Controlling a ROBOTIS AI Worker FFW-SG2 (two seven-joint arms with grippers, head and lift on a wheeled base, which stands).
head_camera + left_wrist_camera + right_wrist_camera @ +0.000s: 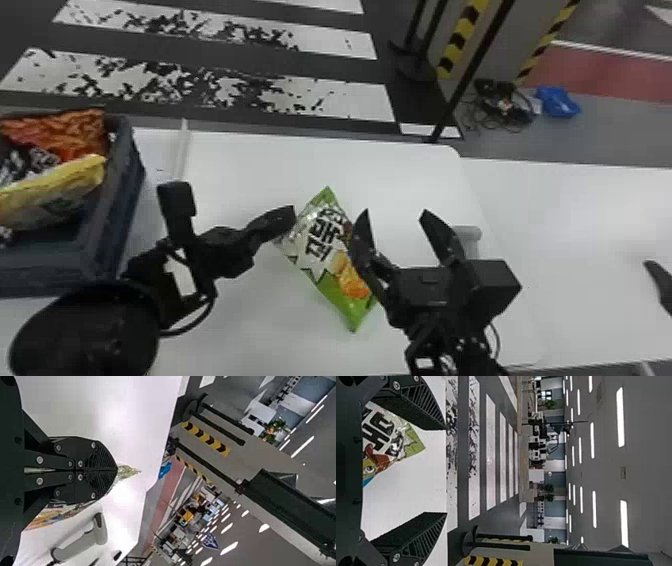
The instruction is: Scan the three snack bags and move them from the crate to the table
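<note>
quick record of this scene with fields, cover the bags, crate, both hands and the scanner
crate: dark blue-grey, at the left on the table
in crate: orange-red bag, yellow bag, black-and-white packaging
out of crate: green-and-white snack bag, between the two hands
left hand: closed on the green-and-white snack bag's edge
right hand: open, at that bag's right side
scanner: pale grey, lying on the table

Black arms (pixel 85 330), looping cable (pixel 194 324), round silver screws (pixel 39 460).
</note>
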